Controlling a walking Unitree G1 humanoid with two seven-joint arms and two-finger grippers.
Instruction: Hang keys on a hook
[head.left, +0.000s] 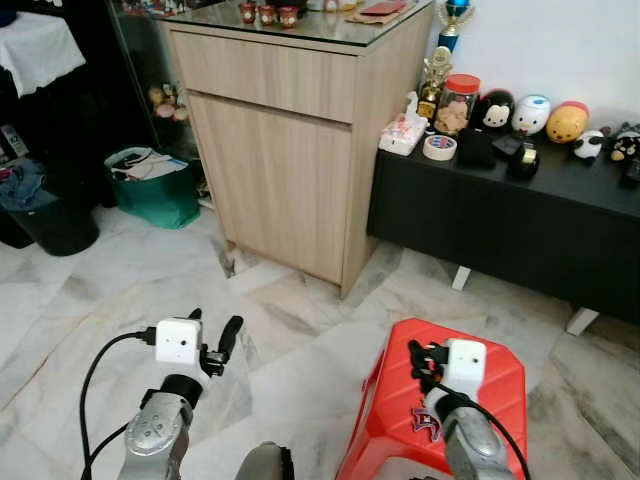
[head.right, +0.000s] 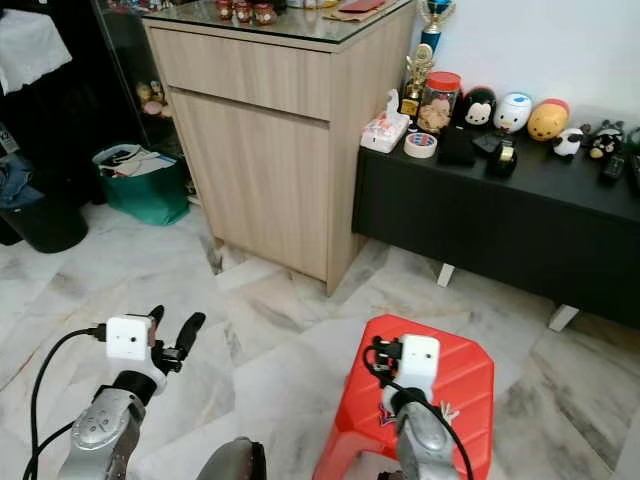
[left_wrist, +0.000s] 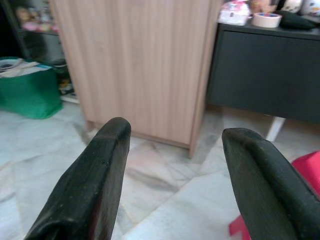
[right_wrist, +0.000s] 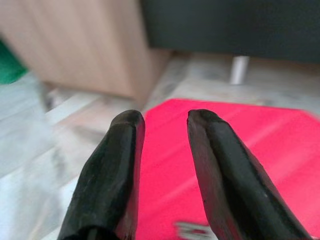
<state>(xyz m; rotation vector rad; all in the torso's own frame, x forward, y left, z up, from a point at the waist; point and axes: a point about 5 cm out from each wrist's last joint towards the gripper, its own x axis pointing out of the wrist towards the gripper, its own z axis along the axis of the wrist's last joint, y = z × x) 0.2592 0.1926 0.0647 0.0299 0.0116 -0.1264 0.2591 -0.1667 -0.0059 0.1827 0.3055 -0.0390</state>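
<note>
A red plastic stool (head.left: 400, 400) stands on the marble floor at the lower right. On its top lies a small red, white and blue key-ring charm (head.left: 425, 420), partly covered by my right wrist; it is a whitish blur (right_wrist: 192, 230) in the right wrist view. My right gripper (head.left: 425, 358) hovers over the stool's top, its fingers (right_wrist: 115, 165) slightly apart with nothing between them. My left gripper (head.left: 213, 325) is held open over bare floor at the lower left, pointing toward the cabinet (left_wrist: 140, 65).
A tall wooden cabinet (head.left: 290, 150) stands ahead. To its right is a low black bench (head.left: 500, 215) carrying toys, a jar and a tape roll (head.left: 439, 147). A green bag (head.left: 155, 185) and a black bin (head.left: 55, 215) sit at the far left.
</note>
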